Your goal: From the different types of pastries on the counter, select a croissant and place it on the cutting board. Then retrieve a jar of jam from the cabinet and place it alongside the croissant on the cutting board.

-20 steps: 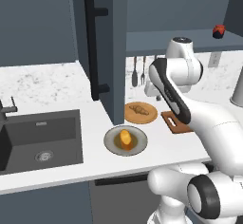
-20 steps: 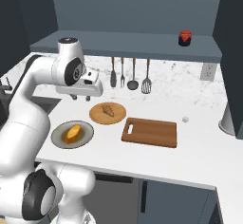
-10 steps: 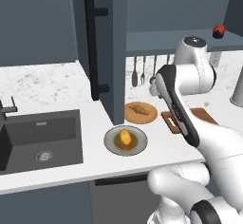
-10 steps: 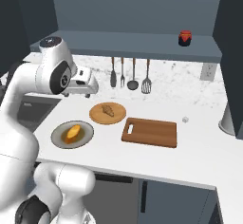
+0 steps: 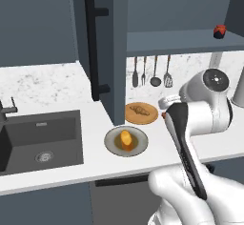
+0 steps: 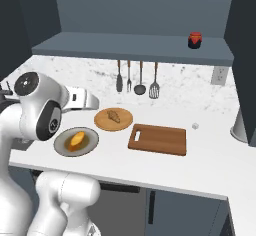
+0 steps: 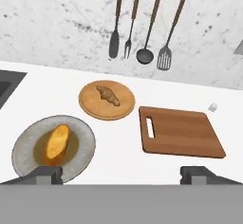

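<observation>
Croissant (image 7: pixel 108 95) on round wooden plate (image 7: pixel 90 108), just left of bare cutting board (image 7: pixel 190 140). End effector (image 7: pixel 121 174) open, empty, hovering nearest. Risk: grabbing orange pastry (image 7: pixel 56 144) instead. Farthest: jar of jam (image 6: pixel 195 40), shelf edge, easily toppled.

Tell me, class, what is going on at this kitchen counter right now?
A white robot arm holds its claw open above the counter, carrying nothing. The croissant lies on a round wooden plate, and a brighter pastry sits on a grey plate. The cutting board is bare. The jar of jam stands on the open cabinet shelf. Neither item has been moved to the board.
</observation>
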